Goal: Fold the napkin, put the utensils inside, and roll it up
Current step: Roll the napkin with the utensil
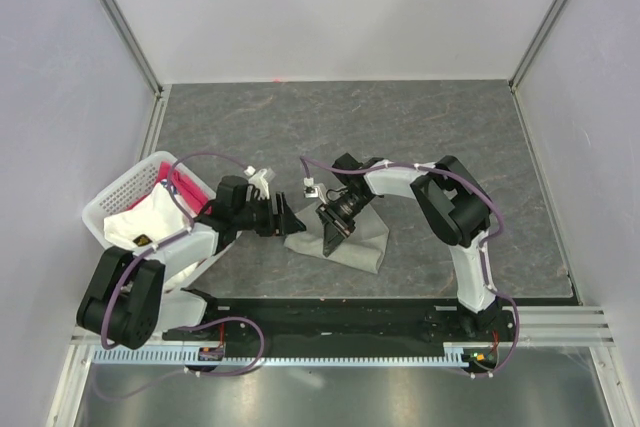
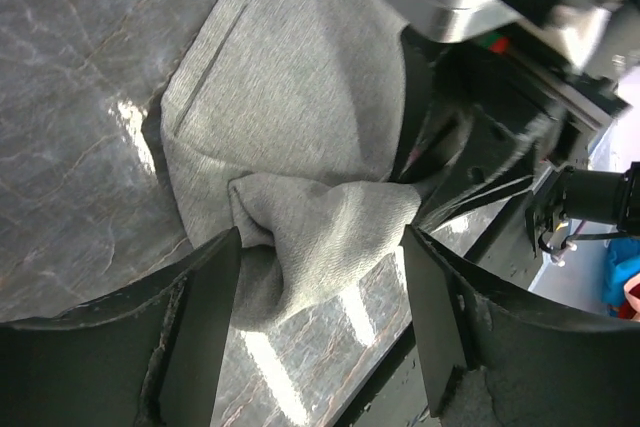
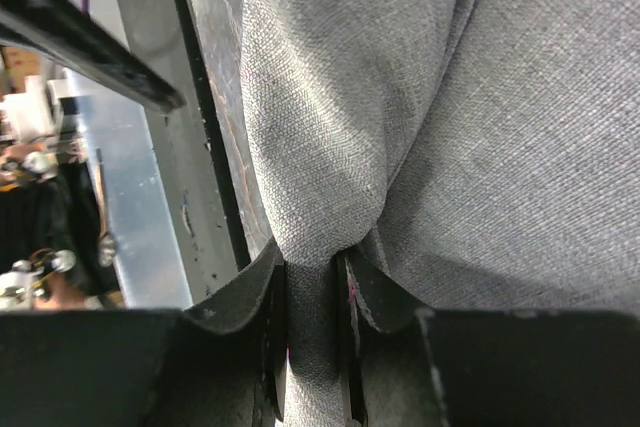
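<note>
Looking down from above, a grey marbled tabletop [image 1: 430,137] carries the napkin [image 1: 360,245], a grey-green cloth lying rumpled near the front edge, in the middle between the two arms. Both arms reach inward over it.

The right tool [image 1: 332,239] points down onto the cloth's left part. Its wrist camera shows its two dark fingers [image 3: 250,297] clamped together on a narrow raised fold of the napkin [image 3: 420,97], with the fabric stretched into pleats that fan away from the pinch.

The left tool [image 1: 290,222] sits just beside the napkin's left edge. Its wrist camera shows its fingers [image 2: 200,327] standing wide apart, with a bunched lump of the napkin [image 2: 300,117] lying between the fingertips. Whether the fingers touch that lump cannot be told. The rest of the cloth spreads flat on the tabletop beyond it.

At the far left stands a white slatted basket [image 1: 108,203], holding a white cloth [image 1: 140,223] and a pink cloth [image 1: 181,185].
</note>
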`<action>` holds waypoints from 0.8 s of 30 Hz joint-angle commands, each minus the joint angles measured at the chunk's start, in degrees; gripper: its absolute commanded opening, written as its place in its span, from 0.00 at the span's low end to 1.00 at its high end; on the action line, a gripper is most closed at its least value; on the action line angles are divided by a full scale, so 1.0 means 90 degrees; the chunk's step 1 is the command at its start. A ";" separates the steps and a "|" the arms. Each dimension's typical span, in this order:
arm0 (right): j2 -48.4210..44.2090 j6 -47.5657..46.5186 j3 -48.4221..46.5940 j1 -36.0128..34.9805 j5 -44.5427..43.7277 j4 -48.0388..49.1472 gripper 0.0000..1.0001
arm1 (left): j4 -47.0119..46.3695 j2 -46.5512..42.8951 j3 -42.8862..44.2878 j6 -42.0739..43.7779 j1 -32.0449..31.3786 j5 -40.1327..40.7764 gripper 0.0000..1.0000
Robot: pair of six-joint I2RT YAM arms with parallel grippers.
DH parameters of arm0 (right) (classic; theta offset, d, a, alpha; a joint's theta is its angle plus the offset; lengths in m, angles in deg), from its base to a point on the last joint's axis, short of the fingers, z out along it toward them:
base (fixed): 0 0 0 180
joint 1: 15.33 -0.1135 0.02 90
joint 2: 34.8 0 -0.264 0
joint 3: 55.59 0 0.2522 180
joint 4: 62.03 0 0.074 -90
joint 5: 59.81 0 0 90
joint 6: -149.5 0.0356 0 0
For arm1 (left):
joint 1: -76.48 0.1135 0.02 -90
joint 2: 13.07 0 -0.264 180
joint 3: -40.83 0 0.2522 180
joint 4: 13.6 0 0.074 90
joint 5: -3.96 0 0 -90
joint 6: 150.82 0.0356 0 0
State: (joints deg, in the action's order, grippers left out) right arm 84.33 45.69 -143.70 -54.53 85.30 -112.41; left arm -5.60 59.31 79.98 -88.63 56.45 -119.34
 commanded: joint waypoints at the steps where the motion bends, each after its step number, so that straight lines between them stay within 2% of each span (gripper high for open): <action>1: 0.0405 -0.0614 -0.0372 0.0059 0.0624 -0.0374 0.23 | -0.0493 0.0218 0.0011 -0.0103 -0.0040 -0.0128 0.70; 9: 0.0474 -0.0644 -0.0392 0.0078 0.0556 -0.0394 0.23 | -0.0483 0.0747 0.0128 -0.0083 -0.0069 -0.0177 0.58; 12: 0.0464 -0.0615 -0.0431 0.0078 0.0546 -0.0394 0.24 | -0.0396 0.0874 0.0197 -0.0064 -0.0079 -0.0109 0.43; 13: 0.0445 -0.0605 -0.0440 0.0088 0.0527 -0.0394 0.25 | -0.0231 0.0884 0.0255 -0.0054 -0.0079 -0.0051 0.31; 15: 0.0338 -0.0547 -0.0450 0.0078 0.0381 -0.0394 0.29 | -0.0045 0.0913 0.0314 -0.0054 -0.0079 0.0134 0.17; 16: 0.0279 -0.0517 -0.0450 0.0088 0.0284 -0.0365 0.33 | 0.0150 0.0894 0.0353 -0.0074 -0.0069 0.0203 0.05; 17: 0.0124 -0.0440 -0.0441 0.0078 0.0167 -0.0326 0.37 | 0.0229 0.0893 0.0363 -0.0074 -0.0069 0.0300 0.02; 24: -0.1048 0.0273 -0.0188 0.0069 -0.1073 0.0133 0.62 | 0.0854 0.0825 0.0499 -0.0191 -0.0069 0.0623 0.02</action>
State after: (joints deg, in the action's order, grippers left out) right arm 83.61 45.76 -146.01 -54.00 83.20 -115.56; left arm -2.80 67.03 82.93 -89.90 55.81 -117.86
